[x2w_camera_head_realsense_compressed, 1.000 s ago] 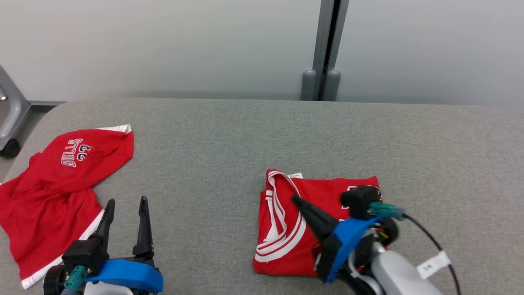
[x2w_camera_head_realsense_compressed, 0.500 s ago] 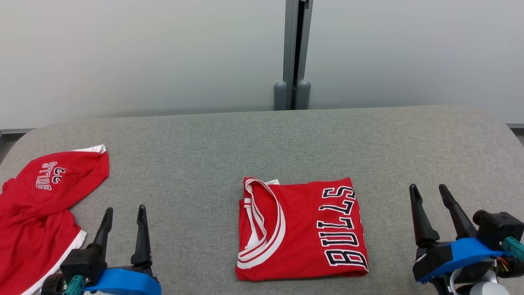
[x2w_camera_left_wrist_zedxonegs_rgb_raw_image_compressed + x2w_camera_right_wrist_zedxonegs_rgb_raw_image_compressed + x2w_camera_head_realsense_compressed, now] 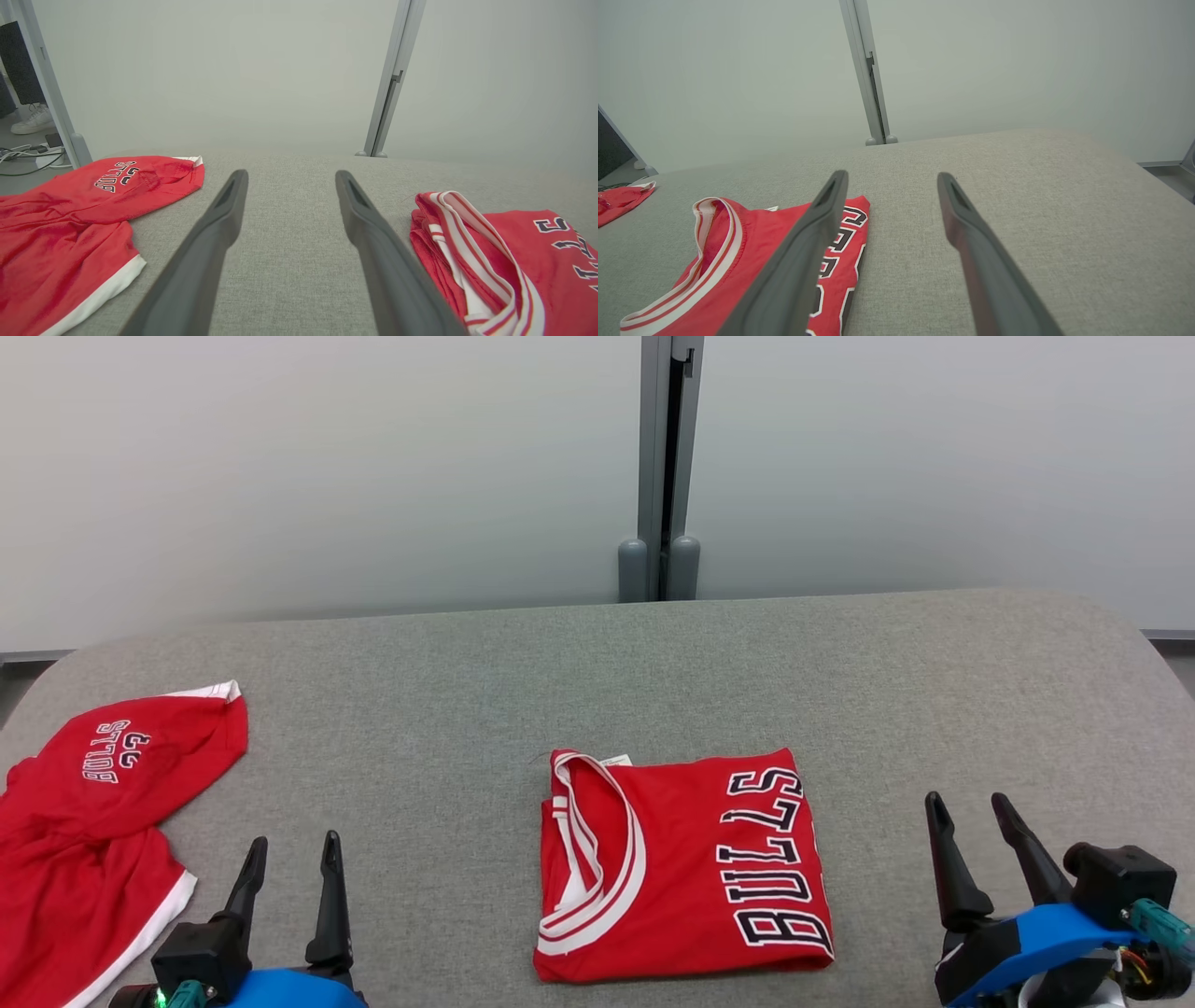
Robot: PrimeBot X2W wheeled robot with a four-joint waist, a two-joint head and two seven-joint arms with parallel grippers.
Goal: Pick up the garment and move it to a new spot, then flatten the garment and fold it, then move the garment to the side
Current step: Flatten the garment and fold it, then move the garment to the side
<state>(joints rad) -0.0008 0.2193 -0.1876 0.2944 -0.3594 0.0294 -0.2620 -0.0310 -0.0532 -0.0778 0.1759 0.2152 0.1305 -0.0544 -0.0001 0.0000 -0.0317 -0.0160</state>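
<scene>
- Garment [image 3: 681, 868], a red BULLS jersey folded into a flat square, lies at the front middle of the grey fabric table [image 3: 448, 653], striped neckline to the left, lettering to the right.
- Pale wall panels behind the table meet at a grey post [image 3: 658, 476].
- Crumpled red cloth [image 3: 84, 821] with white trim sprawls over the table's left end, well apart from the jersey.
- Left gripper [image 3: 293, 845] is released, fingers spread, over bare table between the two red pieces.
- Right gripper [image 3: 966, 800] is released too, fingers spread, right of the jersey and not touching it.
- White shoe [image 3: 32, 122] and cables [image 3: 23, 156] sit on the floor beyond the table's left end.
- White label [image 3: 616, 761] peeks out at the collar.
</scene>
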